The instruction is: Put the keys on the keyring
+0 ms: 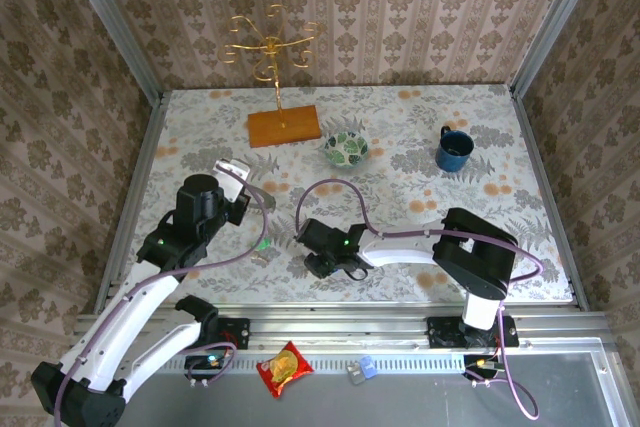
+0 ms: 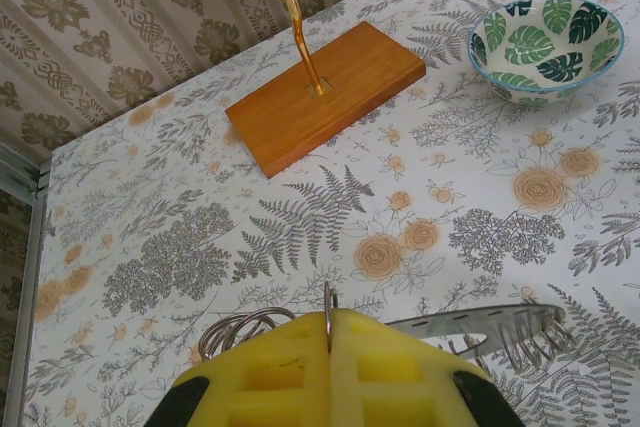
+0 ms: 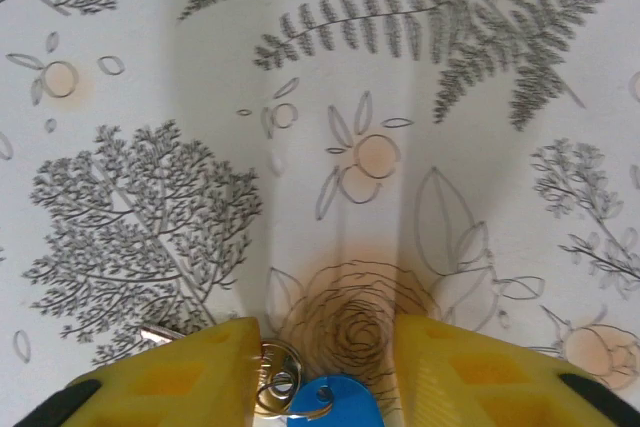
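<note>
My left gripper (image 2: pixel 329 319) is shut on a thin metal keyring (image 2: pixel 329 299), held edge-on and upright between its yellow pads (image 2: pixel 270 367). More wire loops (image 2: pixel 235 330) stick out to its left, and a flat toothed metal piece (image 2: pixel 490 329) lies to its right. In the top view the left gripper (image 1: pixel 236 182) hovers over the table's left side. My right gripper (image 3: pixel 330 347) stands open, low over the tablecloth. A blue-headed key (image 3: pixel 332 403) with a small ring (image 3: pixel 275 377) lies between its fingers, against the left finger (image 3: pixel 190 372). The right gripper (image 1: pixel 318 247) is just right of the left one.
A gold branched stand on a wooden base (image 1: pixel 284 125) is at the back, with its base (image 2: pixel 325 92) ahead of the left gripper. A green-leaf patterned bowl (image 1: pixel 346 149) stands at the back middle and a blue mug (image 1: pixel 453 150) at the back right. A snack packet (image 1: pixel 285 367) lies below the table's front rail.
</note>
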